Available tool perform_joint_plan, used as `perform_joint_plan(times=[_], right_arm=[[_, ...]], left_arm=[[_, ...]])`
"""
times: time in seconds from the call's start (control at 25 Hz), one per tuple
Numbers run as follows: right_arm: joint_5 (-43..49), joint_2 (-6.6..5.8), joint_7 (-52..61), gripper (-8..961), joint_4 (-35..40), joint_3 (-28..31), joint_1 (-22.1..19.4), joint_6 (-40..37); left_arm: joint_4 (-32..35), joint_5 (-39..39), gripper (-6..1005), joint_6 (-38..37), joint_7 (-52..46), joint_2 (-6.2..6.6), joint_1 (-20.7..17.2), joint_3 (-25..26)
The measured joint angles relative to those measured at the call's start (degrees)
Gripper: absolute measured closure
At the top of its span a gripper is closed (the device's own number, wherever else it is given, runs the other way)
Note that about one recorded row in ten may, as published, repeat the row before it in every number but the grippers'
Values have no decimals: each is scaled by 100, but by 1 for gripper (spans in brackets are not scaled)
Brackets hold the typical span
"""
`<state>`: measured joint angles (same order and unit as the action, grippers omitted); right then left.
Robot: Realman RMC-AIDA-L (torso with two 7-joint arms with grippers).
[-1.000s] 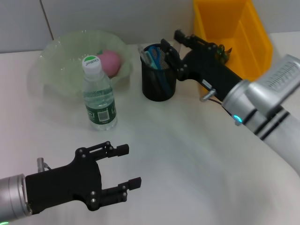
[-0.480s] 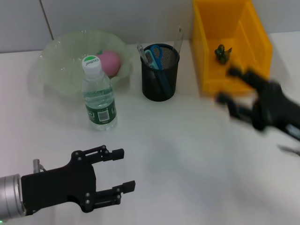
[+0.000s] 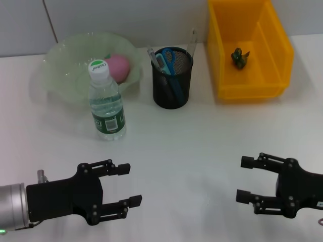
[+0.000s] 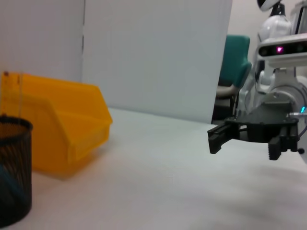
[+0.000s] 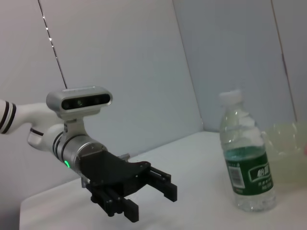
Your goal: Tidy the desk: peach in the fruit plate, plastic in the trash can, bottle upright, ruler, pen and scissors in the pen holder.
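Observation:
The pink peach [image 3: 119, 67] lies in the pale green fruit plate [image 3: 65, 55] at the back left. In front of the plate the water bottle [image 3: 105, 101] stands upright; the right wrist view shows the bottle [image 5: 247, 165] too. The black mesh pen holder [image 3: 172, 79] holds blue scissors [image 3: 170, 56], a pen and a clear ruler [image 3: 192, 40]. A crumpled green plastic scrap [image 3: 240, 56] lies in the yellow trash can [image 3: 250, 48]. My left gripper [image 3: 128, 184] is open low at the front left. My right gripper [image 3: 244, 179] is open at the front right.
A white wall stands behind the desk. In the left wrist view, the yellow bin [image 4: 57, 127] and the mesh holder [image 4: 14, 172] stand on the table, and the other arm's gripper [image 4: 244, 139] shows beyond them.
My right arm has pulled back from the pen holder, across the front of the bin, down to the front right of the desk. The left gripper has drifted slightly toward the front.

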<state>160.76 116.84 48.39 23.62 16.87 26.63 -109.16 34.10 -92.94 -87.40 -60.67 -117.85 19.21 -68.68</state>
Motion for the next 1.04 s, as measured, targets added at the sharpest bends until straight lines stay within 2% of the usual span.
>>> perform_joint_plan(times=[0.24,1.04], right_arm=[[4,116,9,129,110,-8,9,121],[-64,189,19,130,68,49,-10,358]], left_arm=[[0,-45,276,78,-28,-7,18,2],[0,-58,276,101,-181,-18,23,5]])
